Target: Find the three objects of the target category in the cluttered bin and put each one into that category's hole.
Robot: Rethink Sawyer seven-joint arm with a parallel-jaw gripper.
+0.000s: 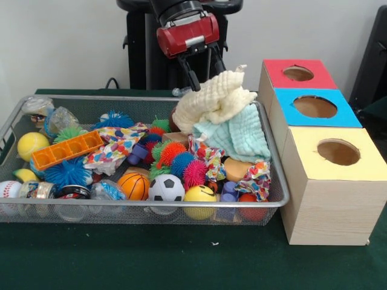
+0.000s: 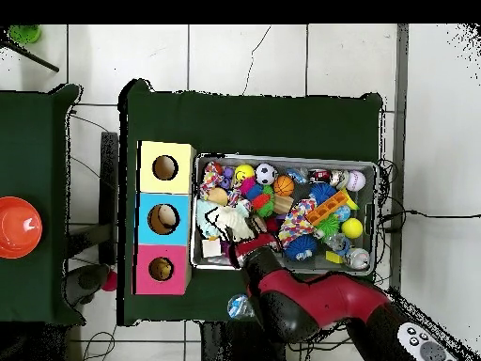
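Observation:
The wire mesh bin (image 1: 145, 205) is full of toys and cloths; it also shows in the overhead view (image 2: 287, 159). My gripper (image 1: 207, 78) hangs over the bin's far right corner and is shut on a cream cloth (image 1: 214, 99), which is bunched up above the rim. In the overhead view the gripper (image 2: 240, 243) is at the bin's left end with the cream cloth (image 2: 228, 221) beside it. A pale blue cloth (image 1: 239, 136) lies under the cream one. Three wooden boxes with round holes stand beside the bin: red top (image 1: 314, 75), blue top (image 1: 338, 112), yellow top (image 1: 357, 160).
The bin holds a soccer ball (image 1: 166, 188), a basketball (image 1: 133, 186), a yellow smiley ball (image 1: 199, 196), an orange tray (image 1: 68, 149), spiky balls (image 1: 181, 163) and patterned cloths (image 1: 115, 148). An orange bowl (image 2: 17, 227) sits on a separate table.

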